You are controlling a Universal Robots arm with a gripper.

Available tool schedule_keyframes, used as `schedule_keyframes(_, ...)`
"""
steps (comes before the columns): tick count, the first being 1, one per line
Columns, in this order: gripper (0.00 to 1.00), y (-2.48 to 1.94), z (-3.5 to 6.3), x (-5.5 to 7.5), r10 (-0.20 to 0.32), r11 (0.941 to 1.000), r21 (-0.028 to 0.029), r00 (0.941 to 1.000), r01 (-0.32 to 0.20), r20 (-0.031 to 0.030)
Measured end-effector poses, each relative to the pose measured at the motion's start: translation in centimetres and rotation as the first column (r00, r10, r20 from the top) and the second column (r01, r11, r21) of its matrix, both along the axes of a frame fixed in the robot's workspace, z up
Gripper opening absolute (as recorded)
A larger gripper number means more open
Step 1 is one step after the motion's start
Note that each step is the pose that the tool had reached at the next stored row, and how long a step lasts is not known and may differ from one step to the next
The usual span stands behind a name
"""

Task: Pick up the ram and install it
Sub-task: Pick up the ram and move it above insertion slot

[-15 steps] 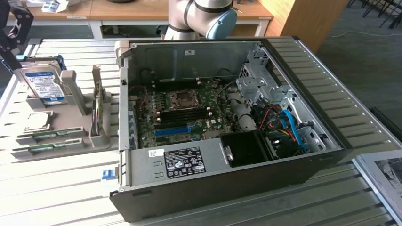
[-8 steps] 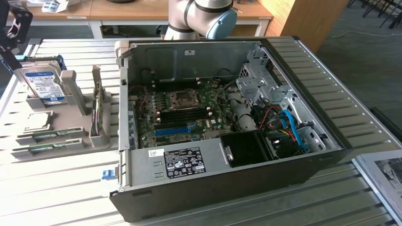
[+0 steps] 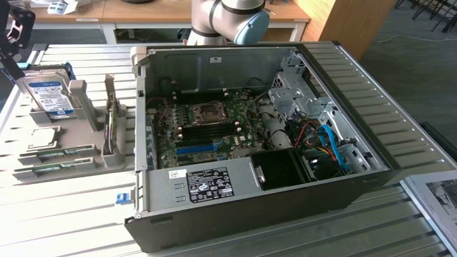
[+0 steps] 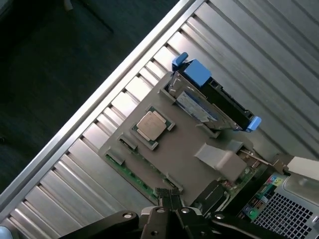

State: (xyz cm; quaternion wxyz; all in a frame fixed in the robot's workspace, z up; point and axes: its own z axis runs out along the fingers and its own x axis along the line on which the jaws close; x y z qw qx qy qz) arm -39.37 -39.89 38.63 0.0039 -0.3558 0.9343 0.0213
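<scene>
- Your gripper [image 4: 170, 198], a black two-fingered pincer on a grey jointed robot arm [image 3: 228, 19] with a light-blue cap, stood with its ribbed fingers pressed together; nothing showed between them.
- In the wrist view the gripper hung above the grey moulded holder tray [image 4: 184, 149], apart from everything resting on it.
- The ram [image 3: 51, 153], a thin, long green circuit-board stick, stood on its long edge in a slot near the tray's front edge in the exterior view. A second stick [image 3: 44, 168] of the same kind stood parallel, just beside it.
- In the wrist view you could see the ram [image 4: 133, 172] running along the tray's long edge, untouched by the gripper.
- A further thin board [image 3: 108, 120] stood on edge in a bracket on the tray's side toward the case.
- The silver hard drive [image 3: 48, 96] with a blue-white label stood upright at the tray's far end.
- The small square silver processor chip [image 3: 43, 138] lay flat between the hard drive and the ram.
- The open black-and-grey computer case [image 3: 236, 214] lay on its side at the exterior view's right of the tray, its green motherboard [image 3: 207, 126] exposed.
- Tray and case both rested on the ribbed metal table [image 3: 64, 214].
</scene>
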Motion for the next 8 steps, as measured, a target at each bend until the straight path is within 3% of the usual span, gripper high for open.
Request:
schedule_keyframes(4, 0.1, 0.0, -0.01, 0.0, 0.062, 0.9981, 0.0, 0.9981, -0.062, 0.0)
schedule_keyframes(8, 0.1, 0.0, -0.02, 0.0, 0.126, 0.9921, 0.0, 0.9921, -0.126, 0.0)
